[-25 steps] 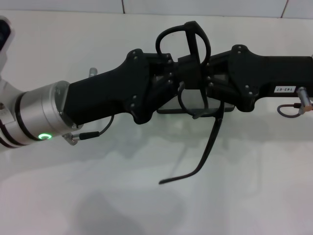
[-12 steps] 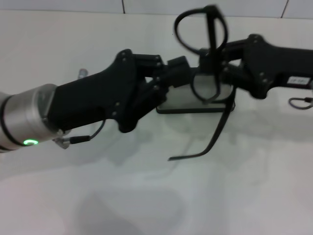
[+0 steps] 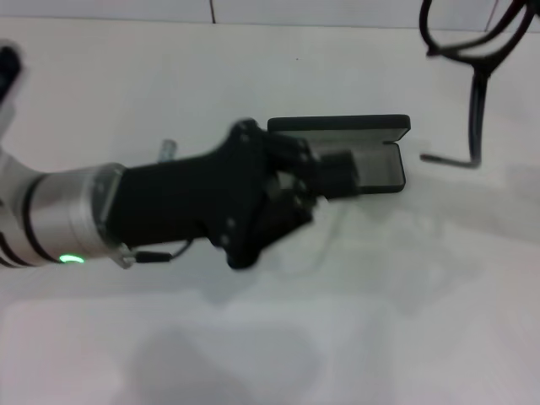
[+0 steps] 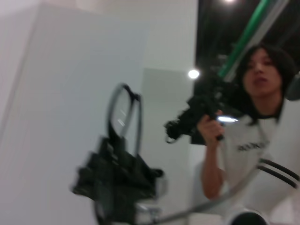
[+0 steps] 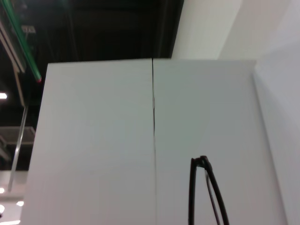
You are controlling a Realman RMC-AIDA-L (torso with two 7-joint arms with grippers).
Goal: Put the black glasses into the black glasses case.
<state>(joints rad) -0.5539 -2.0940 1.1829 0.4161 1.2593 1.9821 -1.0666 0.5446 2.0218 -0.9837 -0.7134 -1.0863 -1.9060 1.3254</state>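
The black glasses case (image 3: 371, 126) lies open at the middle of the white table, lid raised at the back, grey lining showing. My left gripper (image 3: 342, 173) is over the case's near side and holds nothing. The black glasses (image 3: 477, 51) hang in the air at the far right, above and right of the case, one temple arm dangling down. My right gripper is out of the head view. It shows in the left wrist view (image 4: 117, 180), shut on the glasses (image 4: 123, 115) near the bridge. The right wrist view shows only part of the frame (image 5: 208, 197).
The white table (image 3: 253, 337) runs to a white wall at the back. A person (image 4: 255, 136) holding a dark device stands beyond the table in the left wrist view. White wall panels (image 5: 117, 140) fill the right wrist view.
The glasses have left my left gripper and gone up and to the right in my right gripper. My left gripper has shifted a little over the open case, which now shows in full.
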